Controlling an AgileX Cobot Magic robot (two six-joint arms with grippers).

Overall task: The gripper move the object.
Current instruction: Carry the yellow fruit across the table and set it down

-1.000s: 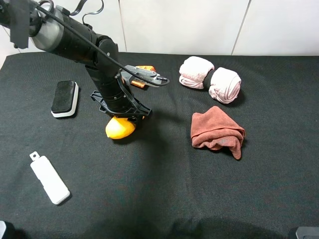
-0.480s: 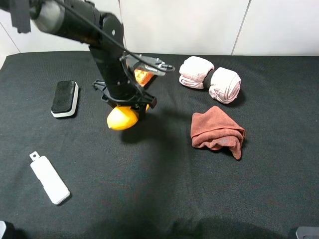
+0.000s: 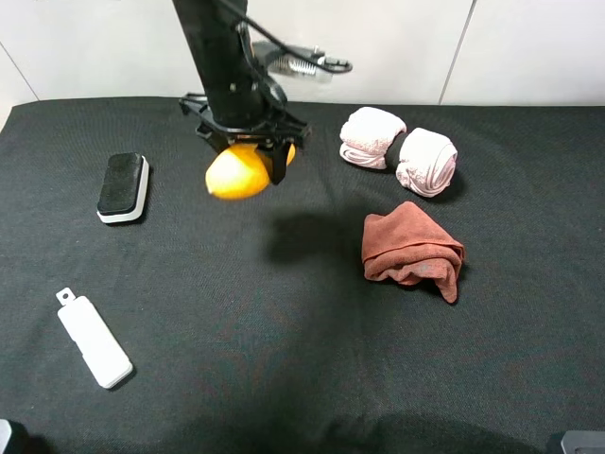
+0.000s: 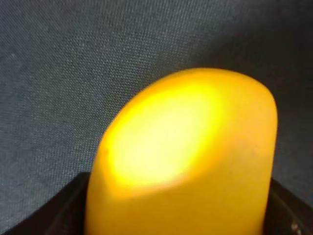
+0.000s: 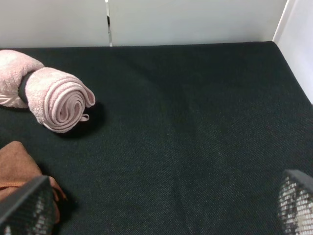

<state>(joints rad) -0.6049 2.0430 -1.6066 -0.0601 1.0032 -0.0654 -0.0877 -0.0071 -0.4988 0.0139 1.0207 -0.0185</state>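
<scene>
1. Left claw [image 3: 250, 151] pinches the object [image 3: 236, 175], held clear above counter [image 3: 284, 359], well apart from red cloth [image 3: 412, 251].
2. Risk: glossy skin w/ narrow grip; poss. slip, drop, roll toward cloth.
3. Risk: low carry snags cloth.

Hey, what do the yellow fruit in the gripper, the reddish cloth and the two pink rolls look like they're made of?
The yellow fruit: smooth, glossy, uniform skin with a bright highlight; probably plastic or rubber, though real fruit can't be excluded. The reddish cloth: soft matte fabric, crumpled in folds, likely microfibre. The pink rolls: fuzzy towelling, rolled layers visible at the end.
</scene>
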